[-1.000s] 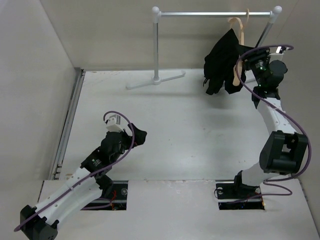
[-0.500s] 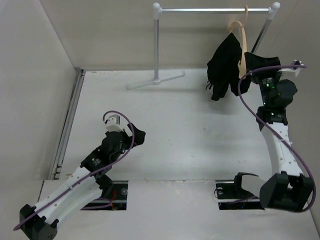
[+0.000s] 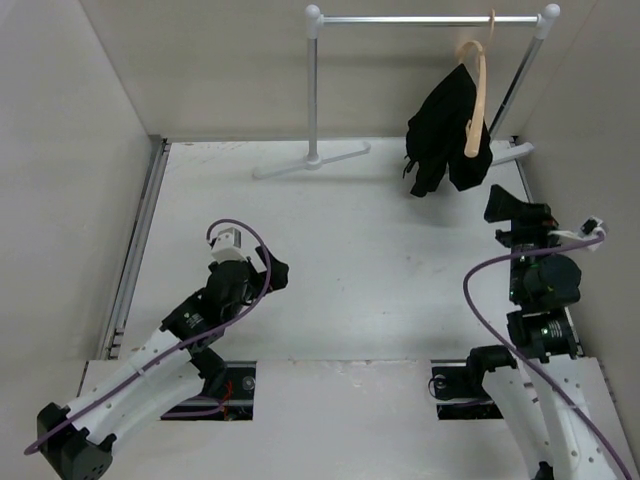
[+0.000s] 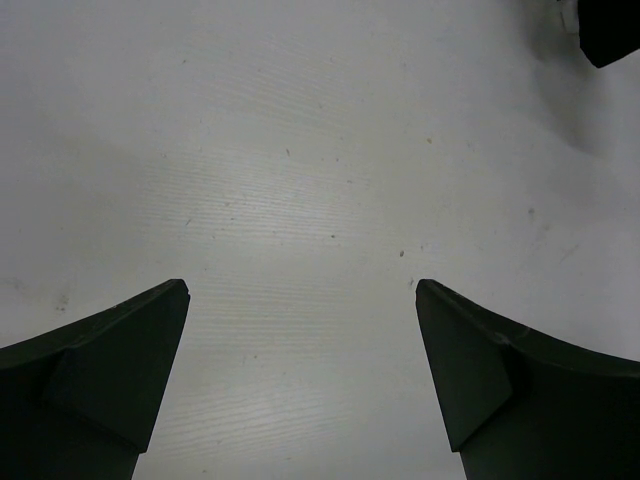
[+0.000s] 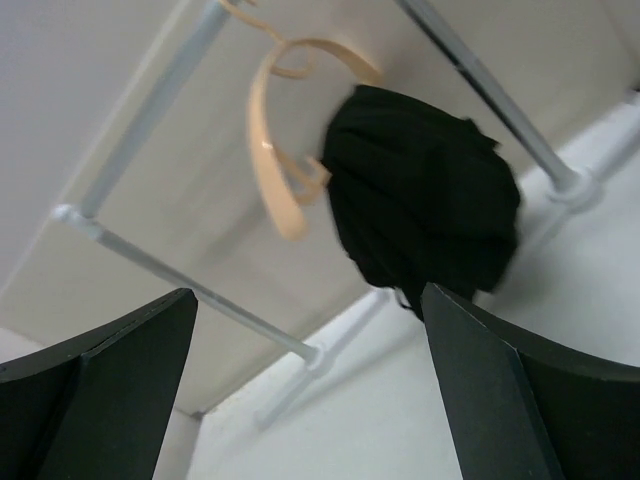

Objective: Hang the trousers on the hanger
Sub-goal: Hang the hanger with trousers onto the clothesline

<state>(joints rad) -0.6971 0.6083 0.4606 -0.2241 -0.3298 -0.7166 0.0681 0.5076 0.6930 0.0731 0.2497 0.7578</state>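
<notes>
The trousers (image 3: 447,138) hang bunched on the hanger (image 3: 477,105) at the rail's (image 3: 420,19) right end. The right gripper (image 3: 512,207), jaws apart and empty, is nearer, facing them. The left gripper (image 3: 274,272), also apart, is well away.

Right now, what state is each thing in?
trousers: bunched up, hanging from the hanger.
hanger: hooked on the rail, bearing the trousers.
rail: upright at the table's far side.
left gripper: open, empty, over bare table.
right gripper: open, empty, apart from the trousers.
</notes>
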